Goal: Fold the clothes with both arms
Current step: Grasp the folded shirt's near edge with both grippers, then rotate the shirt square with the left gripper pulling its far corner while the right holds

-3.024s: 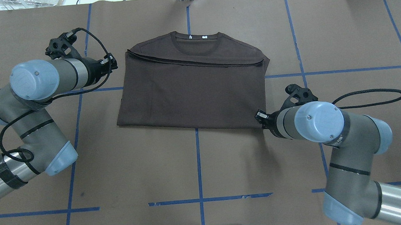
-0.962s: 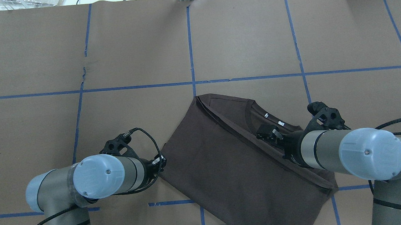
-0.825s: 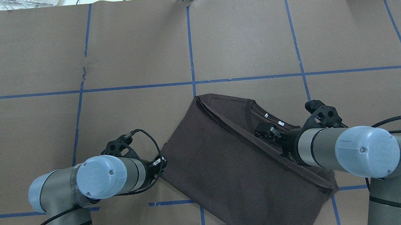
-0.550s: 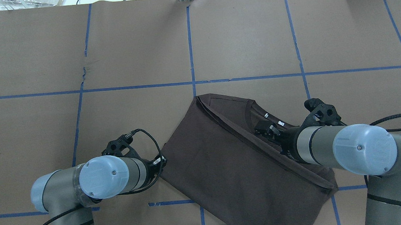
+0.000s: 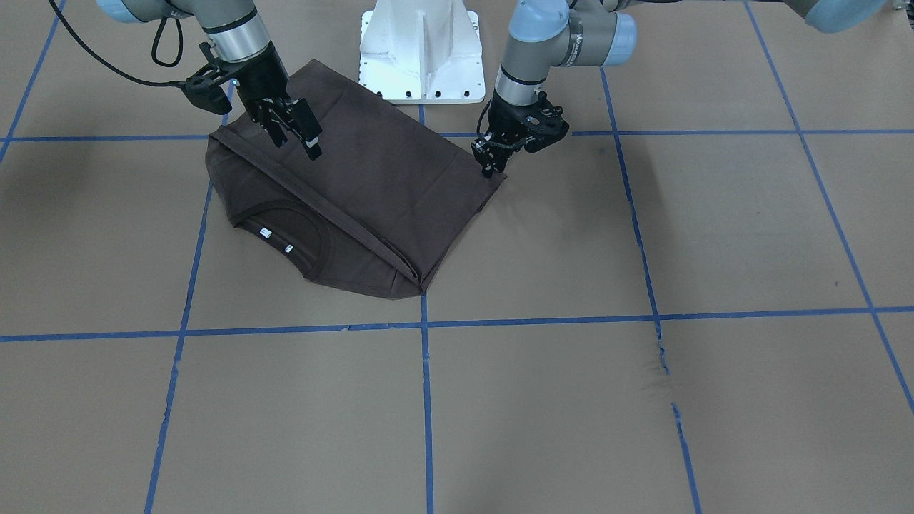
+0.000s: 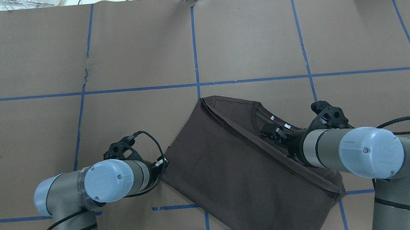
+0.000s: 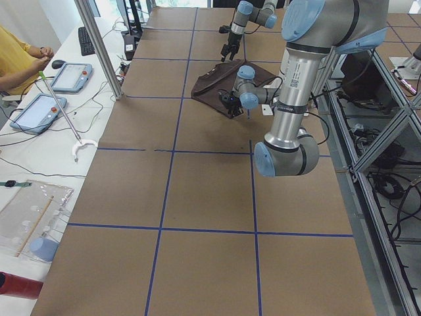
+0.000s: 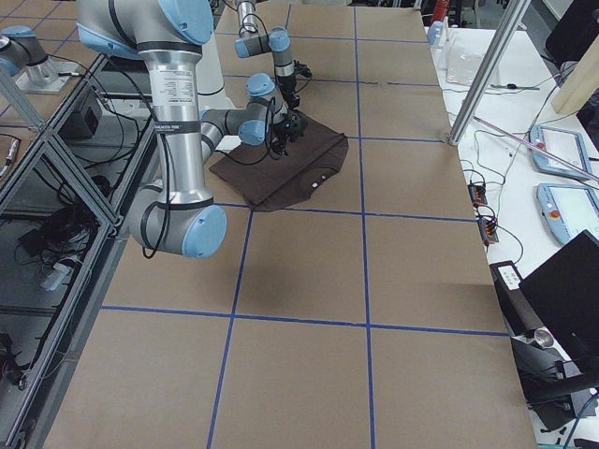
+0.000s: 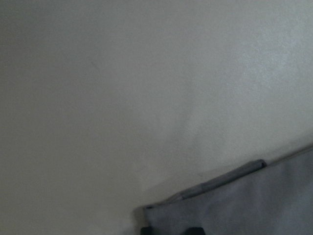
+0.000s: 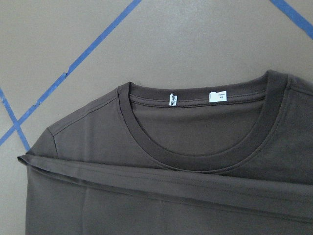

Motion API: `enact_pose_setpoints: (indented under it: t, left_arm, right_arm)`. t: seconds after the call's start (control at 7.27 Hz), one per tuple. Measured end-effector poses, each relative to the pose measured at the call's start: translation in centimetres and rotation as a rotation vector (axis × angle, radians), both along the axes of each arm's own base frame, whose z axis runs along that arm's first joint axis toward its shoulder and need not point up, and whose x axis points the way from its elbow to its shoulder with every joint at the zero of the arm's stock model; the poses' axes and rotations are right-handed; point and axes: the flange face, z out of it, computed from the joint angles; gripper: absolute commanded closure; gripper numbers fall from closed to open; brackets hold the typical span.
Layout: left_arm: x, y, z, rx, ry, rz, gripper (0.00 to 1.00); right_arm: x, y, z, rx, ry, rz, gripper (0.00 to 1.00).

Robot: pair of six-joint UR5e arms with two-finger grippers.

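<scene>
Brown paper covers the bench (image 5: 571, 357), ruled into large squares by blue tape, and the white pedestal (image 5: 421, 50) stands at the robot's edge. At the bench's far end in the left side view, a person in yellow (image 7: 13, 59) sits by two tablets (image 7: 72, 76).

The t-shirt (image 5: 371, 185) lies flat on the bench close in front of the pedestal, mostly on the robot's right half, and it is turned at a slant to the tape grid. It is folded: the lower body is doubled up over the chest, and its edge runs as a straight band just below the collar (image 5: 325, 235). The collar points away from the robot, with two small white neck tags (image 5: 265, 232) showing inside it. One corner of the cloth reaches the pedestal's foot.

The right end effector (image 5: 294, 139) hangs above the t-shirt near the folded band — its fingers are clearly apart and nothing is between them. Its wrist camera looks straight down on the collar (image 10: 146, 142) and the tags (image 10: 172, 99).

The left end effector (image 5: 491, 165) points down at the t-shirt's corner nearest the robot's left side, right at the cloth's edge. Its fingers look close together, but whether they pinch the fabric cannot be told. The left wrist view is dim and shows only that corner (image 9: 254, 205) lying on the paper.
</scene>
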Motion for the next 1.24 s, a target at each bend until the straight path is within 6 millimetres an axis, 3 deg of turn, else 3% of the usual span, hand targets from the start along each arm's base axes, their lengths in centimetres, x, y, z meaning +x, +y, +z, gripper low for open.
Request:
enact_pose_setpoints:
  t: [0.14, 0.27, 0.82, 1.1, 1.24]
  left_arm:
    - [0.0, -0.1, 0.1, 0.001, -0.003, -0.002, 0.92]
    - [0.0, -0.2, 0.1, 0.0, -0.004, -0.005, 1.0]
    - [-2.7, -3.3, -1.5, 0.025, 0.021, -0.058, 1.0]
    - [-5.0, -6.7, -2.4, 0.118, 0.007, -0.067, 1.0]
    - [-6.4, -9.7, -2.8, 0.182, -0.013, -0.085, 1.0]
  right_arm:
    - [0.0, 0.0, 0.0, 0.0, -0.001, 0.0, 0.0]
    - [0.0, 0.0, 0.0, 0.0, -0.001, 0.0, 0.0]
    - [-0.4, 0.0, 0.3, -0.003, 0.007, -0.002, 0.0]
    - [-0.7, 0.0, 0.7, -0.006, 0.015, -0.003, 0.0]
    - [-0.9, 0.0, 0.8, -0.006, 0.017, -0.004, 0.0]
